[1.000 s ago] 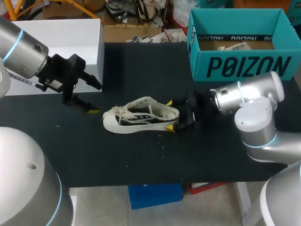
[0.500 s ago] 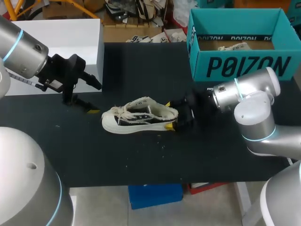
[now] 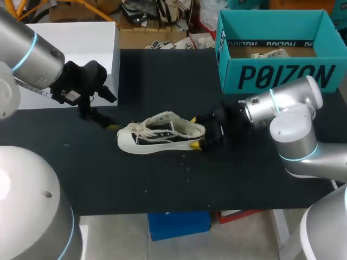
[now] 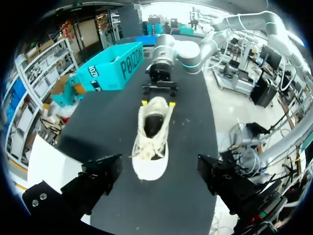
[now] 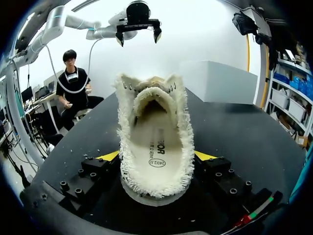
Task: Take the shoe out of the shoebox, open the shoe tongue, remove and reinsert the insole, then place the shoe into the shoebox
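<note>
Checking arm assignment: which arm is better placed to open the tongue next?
Left. Its pincer is open and free beyond the toe of the shoe; the right pincer sits around the heel.

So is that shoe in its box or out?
Out. The shoe stands on its sole on the black table, apart from the teal shoebox, its heel held by the right gripper.
</note>
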You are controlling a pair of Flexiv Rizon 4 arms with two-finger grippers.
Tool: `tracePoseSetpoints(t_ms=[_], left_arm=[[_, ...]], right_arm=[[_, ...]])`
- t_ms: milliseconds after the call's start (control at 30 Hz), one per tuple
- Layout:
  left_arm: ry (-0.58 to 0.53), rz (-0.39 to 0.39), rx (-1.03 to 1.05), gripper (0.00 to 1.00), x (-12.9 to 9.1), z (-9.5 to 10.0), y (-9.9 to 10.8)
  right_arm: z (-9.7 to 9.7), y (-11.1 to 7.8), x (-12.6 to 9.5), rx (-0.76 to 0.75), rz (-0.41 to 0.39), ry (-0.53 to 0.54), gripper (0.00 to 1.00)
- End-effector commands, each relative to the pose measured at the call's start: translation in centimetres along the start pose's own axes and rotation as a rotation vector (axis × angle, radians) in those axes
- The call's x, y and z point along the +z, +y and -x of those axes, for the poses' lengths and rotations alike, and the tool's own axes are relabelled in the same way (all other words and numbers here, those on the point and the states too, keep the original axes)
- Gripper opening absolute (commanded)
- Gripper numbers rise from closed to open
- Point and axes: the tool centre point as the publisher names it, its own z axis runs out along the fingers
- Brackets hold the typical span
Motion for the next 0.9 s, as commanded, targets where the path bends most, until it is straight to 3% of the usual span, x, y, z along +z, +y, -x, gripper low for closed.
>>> tracePoseSetpoints(t_ms=[33,467,600,667,700,733,900], left_arm=[[-0.076,0.115,-0.137,1.0,0.7,-1.1,-1.1],[-0.076,0.115,-0.137,1.0,0.7,-1.1,-1.1],[-0.326,0.17,-0.626,1.0,4.2,-0.3,-4.7],[-0.453,0.225,-0.923,1.0,5.7,0.5,-6.2],[-0.504,0.304,-1.107,1.0,6.4,1.3,-6.5],[-0.571,0.306,-1.199,1.0,7.0,1.6,-6.6],[-0.571,0.306,-1.199,1.0,7.0,1.6,-6.6]], right_arm=[[0.2,-0.4,0.6,0.001,-0.001,0.001,0.0],[0.2,-0.4,0.6,0.001,-0.001,0.001,0.0],[0.2,-0.4,0.6,0.001,-0.001,0.001,0.0],[0.2,-0.4,0.6,0.001,-0.001,0.001,0.0],[0.2,-0.4,0.6,0.001,-0.001,0.001,0.0],[0.2,-0.4,0.6,0.001,-0.001,0.001,0.0],[0.2,-0.4,0.6,0.001,-0.001,0.001,0.0]])
